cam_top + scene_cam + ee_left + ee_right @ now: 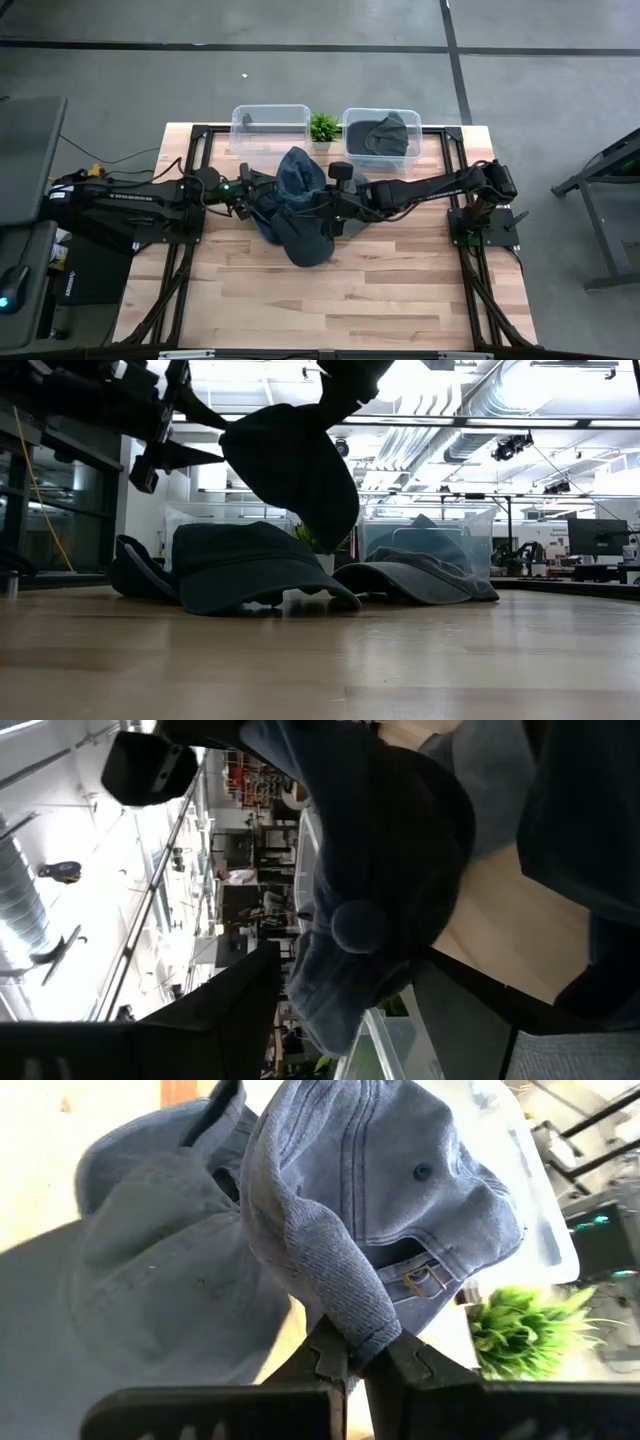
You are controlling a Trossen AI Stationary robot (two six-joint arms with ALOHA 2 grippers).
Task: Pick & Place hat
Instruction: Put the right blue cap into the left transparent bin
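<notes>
**Right arm's got a hat in the air, middle of the table**

I'm watching the right gripper (355, 1355) pinching the fabric edge of a blue-grey hat (300, 172), fingers clamped tight on it. It's hanging clear above the wood table (400, 290) near the centre, a bit toward 12 o'clock, over more hats lying flat: a dark cap (255, 565) under it and a grey cap (420, 575) out at about 3 o'clock from that.

The left gripper (252, 195) is sitting at 9 o'clock of the lifted hat, right next to it. Its jaws are partly open.

At the 12 o'clock edge there's a clear bin (270, 125), a little green plant (323, 126), then a second bin (385, 135) with a dark hat inside.
</notes>
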